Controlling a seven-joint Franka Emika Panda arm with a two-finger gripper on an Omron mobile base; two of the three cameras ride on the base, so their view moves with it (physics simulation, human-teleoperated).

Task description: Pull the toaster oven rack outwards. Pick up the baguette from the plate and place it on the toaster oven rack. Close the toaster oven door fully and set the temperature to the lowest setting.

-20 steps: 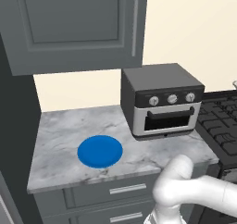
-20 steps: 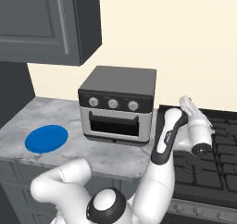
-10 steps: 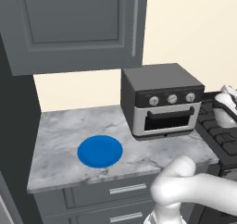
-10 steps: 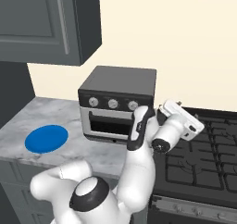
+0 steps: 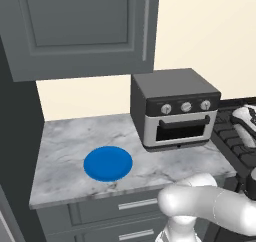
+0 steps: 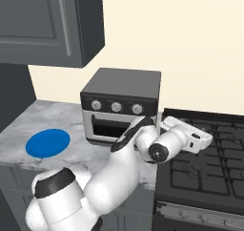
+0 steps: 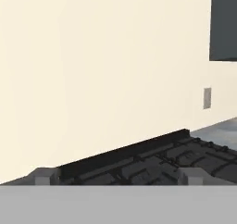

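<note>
- Change noted: over the last second the arm has swung from far out over the stovetop (image 6: 205, 173) back toward the toaster oven (image 6: 119, 108). In the right base view the hand now hangs just right of the oven's front corner, above the burner grates.
- Gripper (image 7: 118, 176): the hand view shows its two finger tips standing well apart with nothing between them; the claw is wide and empty. It looks along the stovetop toward the cream back wall (image 7: 92, 70), not at the oven.
- Toaster oven door (image 5: 181, 130): shut, window and dark handle facing forward. The rack is behind it and cannot be seen.
- Plate (image 5: 108, 163): flat on the marble counter (image 5: 65, 146), well left of the oven. No baguette can be made out on it in either base view.
- Judgement: no step of the task is done. The swing reads as the approach to the door handle; the hand must turn to face the oven first.
</note>
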